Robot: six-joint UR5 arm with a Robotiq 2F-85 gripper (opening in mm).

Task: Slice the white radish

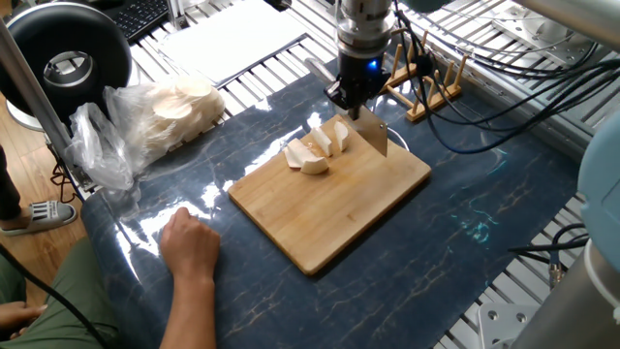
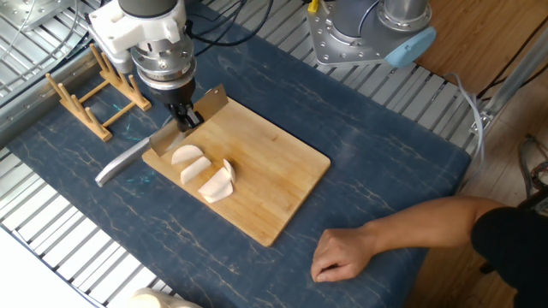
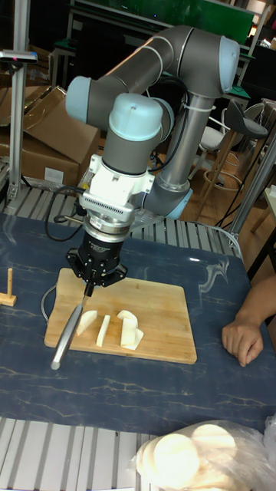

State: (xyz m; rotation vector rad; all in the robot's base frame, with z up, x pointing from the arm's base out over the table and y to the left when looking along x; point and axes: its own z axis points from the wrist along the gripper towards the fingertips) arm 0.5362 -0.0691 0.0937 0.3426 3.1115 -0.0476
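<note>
— Where does the cream-white cut radish (image 2: 204, 173) lie?

— On the pale rectangular bamboo cutting board (image 2: 274, 171), toward the end nearest the small wooden dish rack (image 2: 90, 92). It is in several pieces: a thin slice and a slab stand just apart from each other, and a cluster of wedges sits right beside them.

— And the black two-finger gripper (image 2: 186, 117)?

— It hangs over that same end of the board, pointing straight down from the grey UR5 arm (image 3: 165, 84). Its fingers are pinched on a steel kitchen knife with a broad rectangular blade and a grey metal handle (image 2: 163, 139).

— How is the knife placed?

— The blade stands on edge beside the outermost slice, a little apart from it in the one fixed view. The handle reaches out past the board's edge, over the dark blue marbled table covering (image 2: 385, 154).

— Anything else on the table?

— A person's bare hand (image 2: 338, 255) rests in a loose fist on the blue covering, well apart from the board. A clear plastic bag of pale round slices (image 1: 165, 116) lies near the table's edge.
</note>
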